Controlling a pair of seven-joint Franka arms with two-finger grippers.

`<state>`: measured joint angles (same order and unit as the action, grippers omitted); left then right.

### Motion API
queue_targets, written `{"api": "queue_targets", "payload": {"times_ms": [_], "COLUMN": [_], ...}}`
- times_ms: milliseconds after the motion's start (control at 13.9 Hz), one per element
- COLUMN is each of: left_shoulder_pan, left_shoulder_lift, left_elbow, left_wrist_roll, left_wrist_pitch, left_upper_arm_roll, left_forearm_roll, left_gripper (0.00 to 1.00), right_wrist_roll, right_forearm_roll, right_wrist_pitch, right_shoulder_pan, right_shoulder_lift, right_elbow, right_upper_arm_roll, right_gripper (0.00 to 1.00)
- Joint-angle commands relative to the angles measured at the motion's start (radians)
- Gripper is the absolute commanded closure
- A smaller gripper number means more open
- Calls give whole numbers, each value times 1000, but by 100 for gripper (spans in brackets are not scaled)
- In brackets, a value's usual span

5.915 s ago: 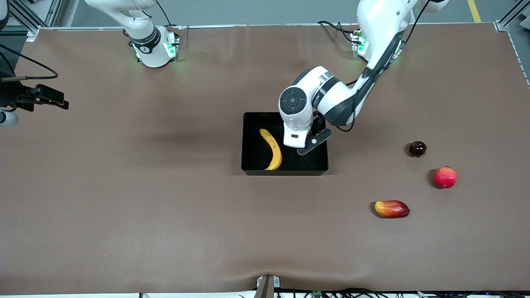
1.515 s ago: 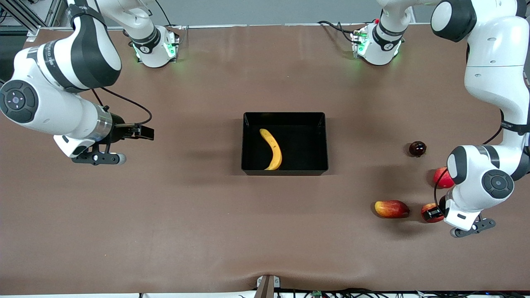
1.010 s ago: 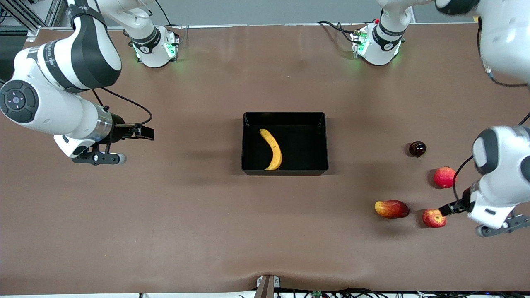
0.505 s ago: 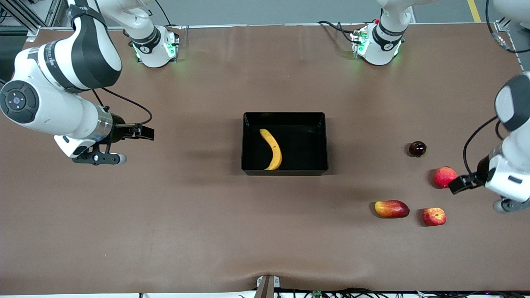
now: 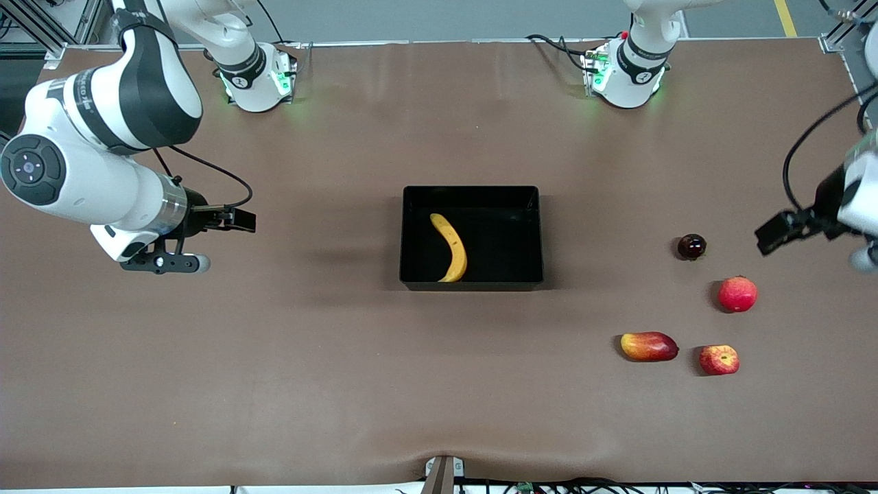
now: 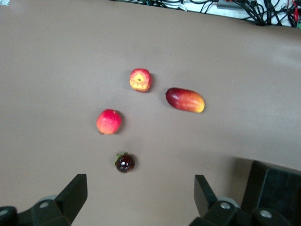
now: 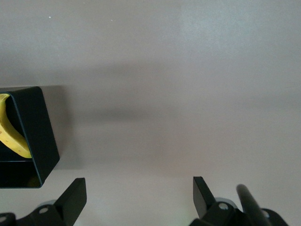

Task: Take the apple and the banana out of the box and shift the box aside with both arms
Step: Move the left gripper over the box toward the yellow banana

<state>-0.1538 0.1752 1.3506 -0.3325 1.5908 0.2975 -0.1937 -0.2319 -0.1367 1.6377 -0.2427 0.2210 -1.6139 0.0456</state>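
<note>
Front view, box: we see the black box (image 5: 472, 237) at the middle of the brown desk (image 5: 329, 357).
Front view, banana: the banana (image 5: 451, 246) lies inside the box, along the wall toward the right arm's end.
Front view, apple: the small red apple (image 5: 719, 359) sits on the desk toward the left arm's end, at about 4 o'clock from the box, just beside the oval red-and-yellow fruit (image 5: 649, 346).
Front view, other fruit: we find a round pink-red fruit (image 5: 737, 293) at 12 o'clock from the apple, and a small dark fruit (image 5: 691, 246) farther from the camera.
Front view, right tool: the right tool (image 5: 163, 262) hangs over bare desk at 9 o'clock from the box, holding nothing.
Front view, left tool: the left tool (image 5: 863, 257) is over the desk at 3 o'clock from the dark fruit.
Left wrist view: we see the left tool's fingers (image 6: 70, 197) spread wide and empty above the four fruits.
Right wrist view: the right tool's fingers (image 7: 74, 197) stand wide apart and empty, with a corner of the box and the banana's end in sight.
</note>
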Motion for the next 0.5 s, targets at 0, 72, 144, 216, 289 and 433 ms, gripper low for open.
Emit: {"api": "queue_targets", "payload": {"times_ms": [0, 72, 144, 216, 289, 433], "left_shoulder_pan": [-7, -9, -3, 6, 28, 87], "left_shoulder_lift": [-74, -94, -121, -161, -202, -302], "left_elbow": [41, 48, 71, 118, 180, 344], "left_wrist_roll": [23, 23, 21, 20, 21, 21], "left_wrist_pitch": [-76, -90, -95, -86, -63, 38], "left_upper_arm_roll": [21, 25, 14, 9, -7, -40], "left_forearm_roll": [23, 52, 97, 127, 140, 154], "left_gripper": [0, 0, 0, 0, 0, 0], "right_wrist_roll": [-9, -9, -9, -9, -9, -9], "right_forearm_roll": [-6, -6, -6, -6, -6, -6], "right_wrist_pitch": [5, 5, 7, 7, 7, 8], "right_shoulder_pan": [8, 10, 8, 8, 8, 8], "right_shoulder_lift": [0, 1, 1, 1, 1, 1], "right_elbow": [-1, -1, -1, -1, -1, -1], "right_upper_arm_roll": [-9, -9, -9, -9, -9, -9], "right_gripper": [0, 0, 0, 0, 0, 0]}}
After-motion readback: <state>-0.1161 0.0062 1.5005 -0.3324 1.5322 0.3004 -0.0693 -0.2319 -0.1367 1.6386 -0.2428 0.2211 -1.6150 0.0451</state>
